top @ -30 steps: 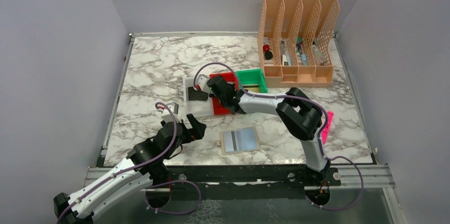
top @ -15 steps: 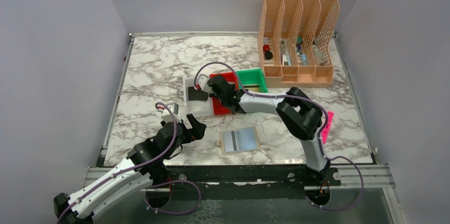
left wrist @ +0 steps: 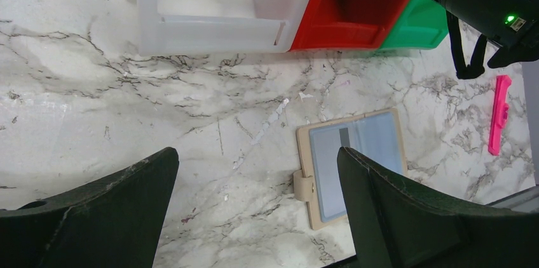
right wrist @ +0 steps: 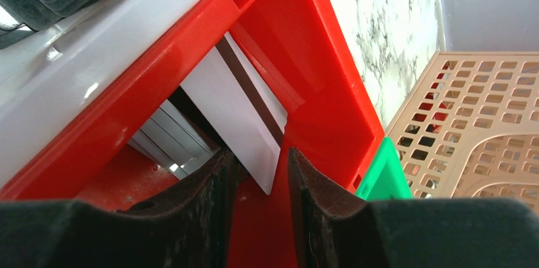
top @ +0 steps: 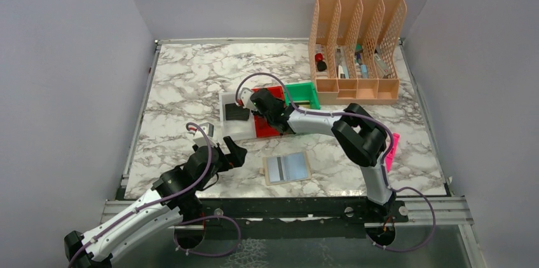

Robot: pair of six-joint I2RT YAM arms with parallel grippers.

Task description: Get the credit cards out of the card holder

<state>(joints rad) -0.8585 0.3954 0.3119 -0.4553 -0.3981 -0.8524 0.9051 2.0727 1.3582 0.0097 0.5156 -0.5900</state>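
The card holder (top: 286, 168) lies open on the table near the front, tan rim and blue-grey inside up; it also shows in the left wrist view (left wrist: 353, 167). A silvery grey card (right wrist: 236, 120) with a dark stripe leans inside the red tray (top: 269, 127). My right gripper (top: 259, 100) hovers over that tray; in the right wrist view (right wrist: 260, 154) its jaws stand slightly apart, with only the card's corner showing between them. A black item with several layers lies in the white tray (top: 229, 129). My left gripper (top: 232, 153) is wide open and empty, left of the card holder.
A green tray (top: 302, 95) adjoins the red one. A peach file organizer (top: 356, 46) with small items stands at the back right. A pink tool (top: 391, 152) lies right of the right arm's elbow.
My right gripper has shifted a little to the right and its jaws are opening. The left arm and the card holder have not moved.
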